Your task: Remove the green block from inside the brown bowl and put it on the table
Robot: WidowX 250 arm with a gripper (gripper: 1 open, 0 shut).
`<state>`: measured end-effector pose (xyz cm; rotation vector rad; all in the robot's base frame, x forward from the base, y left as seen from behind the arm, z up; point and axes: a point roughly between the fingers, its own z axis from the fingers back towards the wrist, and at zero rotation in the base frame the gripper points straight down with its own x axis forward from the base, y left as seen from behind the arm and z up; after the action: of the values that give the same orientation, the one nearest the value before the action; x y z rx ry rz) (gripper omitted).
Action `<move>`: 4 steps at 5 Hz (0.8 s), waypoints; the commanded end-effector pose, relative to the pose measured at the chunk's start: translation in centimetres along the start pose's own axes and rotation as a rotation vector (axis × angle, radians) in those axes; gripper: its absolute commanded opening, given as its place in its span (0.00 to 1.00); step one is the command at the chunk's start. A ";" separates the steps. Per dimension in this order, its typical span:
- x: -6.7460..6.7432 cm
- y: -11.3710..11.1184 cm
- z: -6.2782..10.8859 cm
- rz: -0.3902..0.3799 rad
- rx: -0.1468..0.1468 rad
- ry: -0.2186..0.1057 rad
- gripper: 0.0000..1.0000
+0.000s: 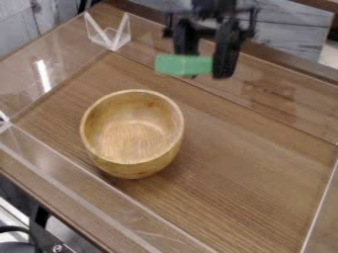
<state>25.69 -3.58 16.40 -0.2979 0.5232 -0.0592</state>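
At the far left, partway up, a small clear plastic piece (6,122) sits at the desk's edge, and below it a strip of clear edging (79,205) runs diagonally down along the near side of the desk (244,163). In the lower left corner, outside that edging, dark cables (24,235) curl beside the desk, close to its border but not among the things on top. The brown bowl (132,133) stands upright on the left half of the desk, its thick rim unbroken and its inside in full view, with no block in it. Above the bowl in the view, toward the back left, a clear plastic piece with pointed tips (110,33) stands near the far edge, to the left of the arm and apart from it. Right of that, the tool (199,51) is clenched on the green block (183,65), which it holds up beyond the bowl's far rim, apart from the bowl. The dark, blurred arm (218,22) comes in from the top and hides part of the desk's back edge and of the pale grey wood-grain surface (294,30) behind it. To the right of the bowl, bare wood grain reaches the right border, where another clear edge strip (321,219) runs along the side.
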 end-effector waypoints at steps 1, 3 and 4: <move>-1.6 -0.8 4.6 -0.066 -0.002 -0.111 0.00; -0.9 -2.7 4.5 -0.134 -0.006 -0.108 0.00; -0.2 -2.5 3.2 -0.153 0.009 -0.105 0.00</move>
<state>27.08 -5.04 18.85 -0.3375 0.4452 -0.1719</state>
